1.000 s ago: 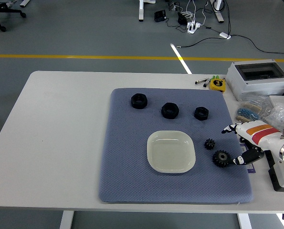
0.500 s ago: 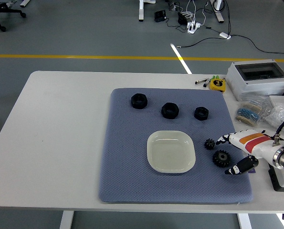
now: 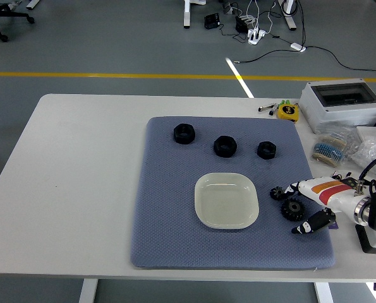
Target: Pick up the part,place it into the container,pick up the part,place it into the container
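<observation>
Fingers of my white right hand hang spread around two small black gears, grasping nothing. Both gears lie flat on the grey-blue mat, axes upright, just right of the pale square dish.

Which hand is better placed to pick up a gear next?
The right hand: its open fingers already flank the larger gear beside the empty dish. No left hand is in view.

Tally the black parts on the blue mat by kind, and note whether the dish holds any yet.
Nuts: 3, in a row at the mat's far side
Gears: 2, right of the dish by the right hand
Parts in the white dish: 0
Total: 5 parts
</observation>
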Controlling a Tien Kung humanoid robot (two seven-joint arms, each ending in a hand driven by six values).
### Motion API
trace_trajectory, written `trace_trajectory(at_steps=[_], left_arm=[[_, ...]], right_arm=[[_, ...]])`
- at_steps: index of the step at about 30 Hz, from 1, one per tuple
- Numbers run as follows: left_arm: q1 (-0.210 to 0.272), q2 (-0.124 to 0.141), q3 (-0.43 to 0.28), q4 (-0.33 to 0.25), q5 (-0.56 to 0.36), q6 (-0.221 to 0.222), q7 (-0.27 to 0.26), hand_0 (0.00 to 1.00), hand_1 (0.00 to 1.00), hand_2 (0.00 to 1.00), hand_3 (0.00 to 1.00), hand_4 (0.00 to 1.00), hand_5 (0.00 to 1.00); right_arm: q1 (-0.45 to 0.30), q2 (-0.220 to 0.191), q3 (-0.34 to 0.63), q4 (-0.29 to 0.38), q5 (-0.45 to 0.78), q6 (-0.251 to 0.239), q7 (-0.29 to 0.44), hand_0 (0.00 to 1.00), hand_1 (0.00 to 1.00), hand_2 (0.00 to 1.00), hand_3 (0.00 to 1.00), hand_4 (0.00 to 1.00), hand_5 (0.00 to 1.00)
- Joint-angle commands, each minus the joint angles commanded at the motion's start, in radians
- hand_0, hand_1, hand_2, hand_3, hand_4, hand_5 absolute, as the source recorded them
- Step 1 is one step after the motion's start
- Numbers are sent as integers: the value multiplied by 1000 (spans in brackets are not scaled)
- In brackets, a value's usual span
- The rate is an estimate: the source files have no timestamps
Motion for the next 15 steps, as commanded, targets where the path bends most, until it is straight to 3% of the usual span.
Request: trace_trajectory(at_steps=[1,15], left_arm=[[-1,0,1,0,-1,0,0,707,630,675,581,679,635],[-6,-1,12,0,-21,2,-6,707,632,675,580,678,635]], right_arm=[[4,1,-2,-5,6,-2,-2,586,641,701,672,998,357],[19,-5,25,-12,23,1,-17,529,611,678,599,998,367]])
